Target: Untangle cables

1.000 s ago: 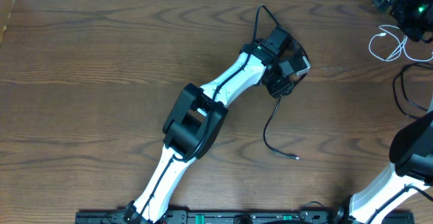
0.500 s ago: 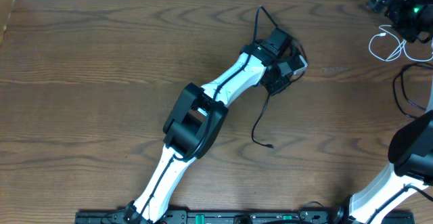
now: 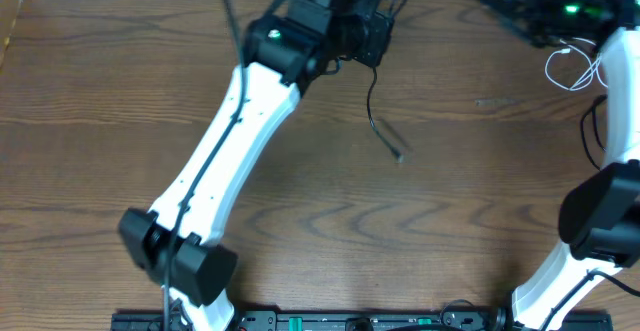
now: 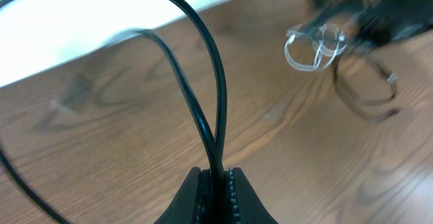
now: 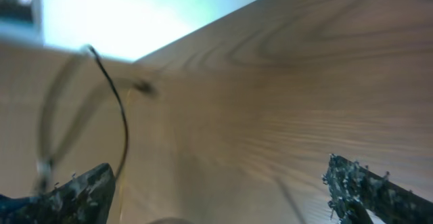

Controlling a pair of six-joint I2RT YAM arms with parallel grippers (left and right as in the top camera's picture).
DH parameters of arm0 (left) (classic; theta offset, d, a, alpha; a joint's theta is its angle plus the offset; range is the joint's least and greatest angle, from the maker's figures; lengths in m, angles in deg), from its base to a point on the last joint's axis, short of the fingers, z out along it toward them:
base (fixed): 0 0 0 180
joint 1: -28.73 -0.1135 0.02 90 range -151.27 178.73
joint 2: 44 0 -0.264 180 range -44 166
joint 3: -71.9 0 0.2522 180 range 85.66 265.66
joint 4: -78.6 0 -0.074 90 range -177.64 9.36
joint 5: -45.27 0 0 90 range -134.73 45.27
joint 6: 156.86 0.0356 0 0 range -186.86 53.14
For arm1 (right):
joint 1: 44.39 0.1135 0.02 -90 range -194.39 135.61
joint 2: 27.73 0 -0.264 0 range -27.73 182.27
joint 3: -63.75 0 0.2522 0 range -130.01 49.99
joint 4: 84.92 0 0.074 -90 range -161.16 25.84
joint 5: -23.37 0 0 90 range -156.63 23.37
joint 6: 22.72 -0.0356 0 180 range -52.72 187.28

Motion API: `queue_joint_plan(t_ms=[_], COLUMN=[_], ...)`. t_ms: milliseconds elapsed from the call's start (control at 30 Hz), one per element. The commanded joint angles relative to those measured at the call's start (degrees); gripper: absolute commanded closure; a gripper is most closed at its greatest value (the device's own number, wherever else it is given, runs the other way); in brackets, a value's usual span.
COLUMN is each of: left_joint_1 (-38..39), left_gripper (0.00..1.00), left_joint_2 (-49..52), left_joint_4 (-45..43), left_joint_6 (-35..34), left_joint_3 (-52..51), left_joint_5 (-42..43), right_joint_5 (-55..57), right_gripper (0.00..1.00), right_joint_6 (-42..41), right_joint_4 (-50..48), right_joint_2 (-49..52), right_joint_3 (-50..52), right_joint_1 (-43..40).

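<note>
Black cable [image 4: 221, 102] — in left gripper [image 4: 218, 178], aloft

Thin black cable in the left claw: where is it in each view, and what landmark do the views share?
Overhead: thin black cable hangs top centre, plug lowest.
Left wrist: centre, looped, pinched in the left claw.
Right wrist: a black cord at left; cannot tell if it is the same one.
Shared: the brown wooden table, its pale far edge.
</note>
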Motion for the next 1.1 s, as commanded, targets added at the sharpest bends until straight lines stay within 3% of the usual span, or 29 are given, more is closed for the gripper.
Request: queue_joint_plan(t_ms=[0, 100, 133, 367, 600, 667, 833, 1067], left_joint_1=[-1.64, -3.63, -3.91, -4.37, -4.22, -4.2, -3.91, -2.45], left_gripper=[0.93, 0.93, 0.92, 0.93, 0.92, 0.92, 0.92, 0.93], left_joint_2=[-0.15, 0.0, 0.17, 1.2, 1.25, 1.25, 1.25, 1.25], left_joint_4=[0.76, 2.16, 2.82, 4.61, 4.74, 4.66, 4.61, 4.59], left_joint_6=[-10.29, -19.82, -20.13, -14.6, -14.43, -14.29, -14.32, -14.29], left_joint_3=[-0.04, -0.17, -0.17, -0.37, -0.46, -0.52, -0.55, -0.55], left_joint_5=[-0.22, -0.17, -0.17, -0.17, 0.96, 2.36, 2.71, 2.69], right_joint_5=[-3.54, -3.54, -3.56, -3.23, 6.64, 9.11, 14.36, 18.14], right_gripper=[0.02, 0.02, 0.02, 0.02, 0.08, 0.14, 0.42, 0.64], right_joint_6=[-0.17, -0.2, -0.2, -4.04, -11.54, -14.49, -21.16, -24.22], right_joint_4=[-1.57, -4.5, -5.27, -5.66, -7.08, -8.81, -12.96, -14.03], right_joint_2=[-1.95, -1.95, -1.95, -1.73, -1.6, -1.6, -1.6, -1.6], right_joint_3=[0.02, 0.02, 0.02, 0.02, 0.02, 0.02, 0.02, 0.02], right_joint_1=[5.25, 10.03, 11.34, 16.17, 21.38, 22.67, 25.77, 27.93])
